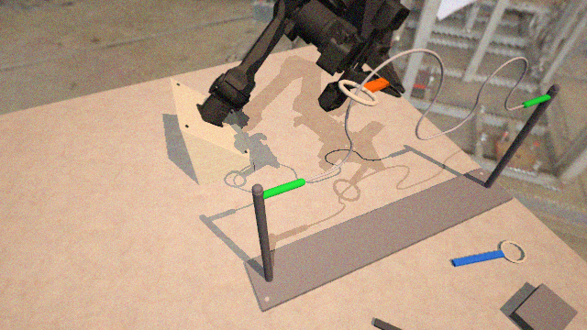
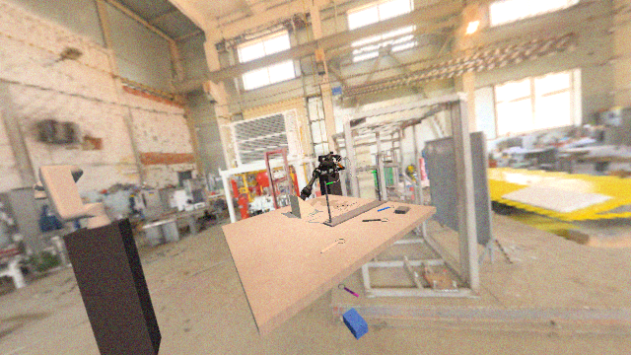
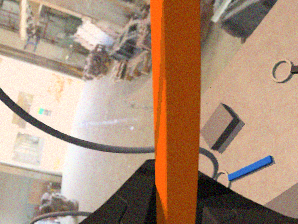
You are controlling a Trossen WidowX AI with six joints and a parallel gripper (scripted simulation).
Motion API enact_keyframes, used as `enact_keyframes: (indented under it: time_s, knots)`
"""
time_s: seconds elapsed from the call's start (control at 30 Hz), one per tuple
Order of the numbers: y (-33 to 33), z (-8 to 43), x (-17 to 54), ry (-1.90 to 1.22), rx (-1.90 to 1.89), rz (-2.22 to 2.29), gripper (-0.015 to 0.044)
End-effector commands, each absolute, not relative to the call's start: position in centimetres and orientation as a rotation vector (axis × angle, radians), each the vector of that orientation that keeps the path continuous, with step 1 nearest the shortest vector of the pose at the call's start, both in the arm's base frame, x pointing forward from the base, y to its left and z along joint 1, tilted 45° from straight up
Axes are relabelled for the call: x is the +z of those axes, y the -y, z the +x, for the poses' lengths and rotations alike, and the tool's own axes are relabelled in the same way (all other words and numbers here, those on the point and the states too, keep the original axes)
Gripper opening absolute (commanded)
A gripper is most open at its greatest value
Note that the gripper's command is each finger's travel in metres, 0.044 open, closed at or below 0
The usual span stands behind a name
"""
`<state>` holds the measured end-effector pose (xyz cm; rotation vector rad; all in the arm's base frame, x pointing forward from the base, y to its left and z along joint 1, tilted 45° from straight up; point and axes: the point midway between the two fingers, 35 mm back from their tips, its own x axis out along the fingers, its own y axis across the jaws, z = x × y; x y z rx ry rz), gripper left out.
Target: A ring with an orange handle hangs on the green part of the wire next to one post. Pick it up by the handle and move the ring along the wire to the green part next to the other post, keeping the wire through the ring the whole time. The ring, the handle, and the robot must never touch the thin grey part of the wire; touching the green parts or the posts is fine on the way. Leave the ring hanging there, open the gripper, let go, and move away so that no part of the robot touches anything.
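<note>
The pale ring [image 1: 368,103] is around the thin grey wire [image 1: 347,124] [image 3: 65,139], on its rising stretch between the near post and the first tall loop. Whether ring and wire touch cannot be told. My gripper [image 1: 383,83] [image 3: 162,169] is shut on the orange handle [image 1: 375,85] [image 3: 181,100], behind the wire in the top view. One green part [image 1: 284,188] joins the near post [image 1: 262,234]; the other green part [image 1: 537,101] joins the far post [image 1: 520,137]. The ring is outside the wrist view, where the wire passes beside and behind the handle.
A tan panel [image 1: 202,137] stands near the arm's elbow. The posts rise from a grey base plate [image 1: 376,229]. A blue-handled ring [image 1: 479,258] [image 3: 251,168] and a grey block [image 1: 548,306] [image 3: 217,127] lie in front of it. The wire's further bends lie right of my gripper in the top view.
</note>
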<state>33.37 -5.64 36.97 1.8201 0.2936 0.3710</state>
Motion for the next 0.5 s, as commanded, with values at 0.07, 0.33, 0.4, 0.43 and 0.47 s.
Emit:
enact_keyframes:
  time_s: [0.07, 0.33, 0.4, 0.43, 0.47]
  knots:
    - [5.73, 33.41, 36.67, -0.291, 0.380, 1.877, -0.0150]
    - [5.83, 33.38, 36.88, -0.277, 0.409, 1.954, -0.0150]
    - [5.86, 33.38, 36.93, -0.274, 0.417, 1.973, -0.0150]
    - [5.87, 33.37, 36.96, -0.272, 0.421, 1.984, -0.0150]
    - [5.89, 33.37, 36.99, -0.270, 0.425, 1.994, -0.0150]
